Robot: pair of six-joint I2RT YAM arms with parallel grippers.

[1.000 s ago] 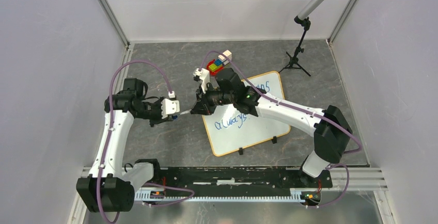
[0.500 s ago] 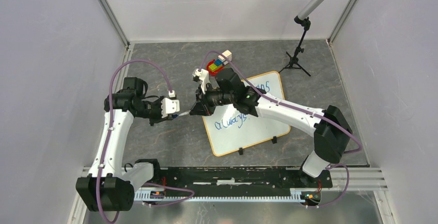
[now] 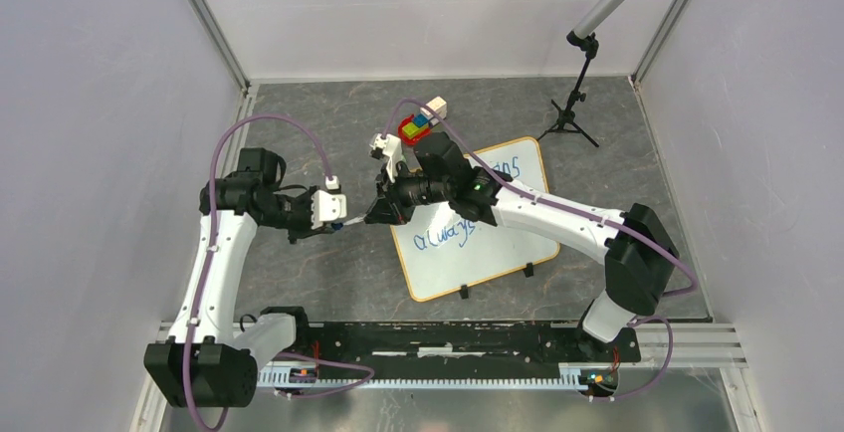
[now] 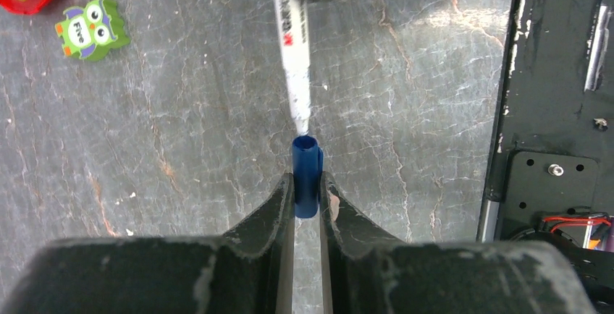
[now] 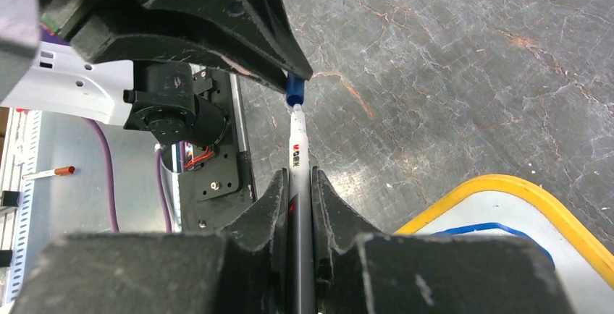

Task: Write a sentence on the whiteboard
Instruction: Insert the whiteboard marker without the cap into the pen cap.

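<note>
The whiteboard [image 3: 498, 243], white with a yellow rim, lies on the table right of centre. The sentence [image 3: 445, 236] is blue handwriting in two lines, partly hidden under the right arm. My right gripper [image 5: 297, 180] is shut on a grey-and-white marker [image 5: 297, 151], which points left with its tip bare. My left gripper [image 4: 307, 184] is shut on the blue marker cap [image 4: 306, 173], open end toward the marker [image 4: 293, 46]. The tip sits right at the cap's mouth. Both grippers [image 3: 343, 221] [image 3: 376, 213] meet left of the board, above the bare table.
A red dish of coloured blocks [image 3: 415, 128] stands behind the board's far left corner. A green owl figure [image 4: 92, 28] lies near it. A black tripod stand [image 3: 569, 113] is at the back right. The black base rail [image 3: 448, 337] runs along the near edge.
The right gripper has edged the marker slightly left toward the cap. The left arm has barely shifted, and both grips are unchanged.
</note>
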